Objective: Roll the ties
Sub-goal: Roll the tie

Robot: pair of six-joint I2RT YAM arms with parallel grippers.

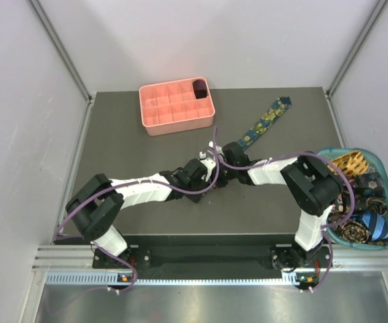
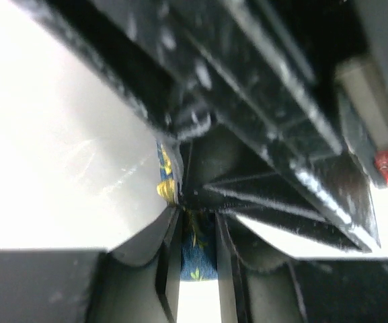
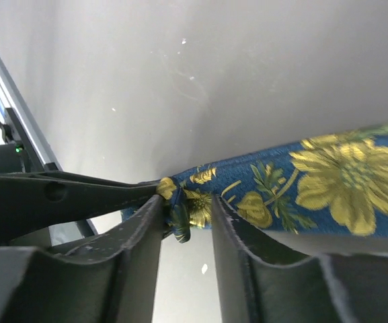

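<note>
A navy tie with yellow flowers (image 1: 266,121) lies slanted on the dark table, its pointed wide end at the back right. Its narrow end runs down to where both grippers meet. My left gripper (image 1: 211,165) is shut on that narrow end; blue fabric (image 2: 199,256) fills the slit between its fingers (image 2: 170,269). My right gripper (image 1: 226,157) faces it with its jaws a little apart. The tie's folded tip (image 3: 180,222) hangs in the gap of my right gripper (image 3: 187,212), and the strip (image 3: 341,175) runs off to the right behind one finger (image 3: 237,235).
A salmon-pink grid tray (image 1: 154,121) stands at the back centre, with a dark coil (image 1: 199,88) in its far right cell. A teal basket (image 1: 380,159) off the table's right edge holds several other ties (image 1: 362,225). Grey walls close in three sides.
</note>
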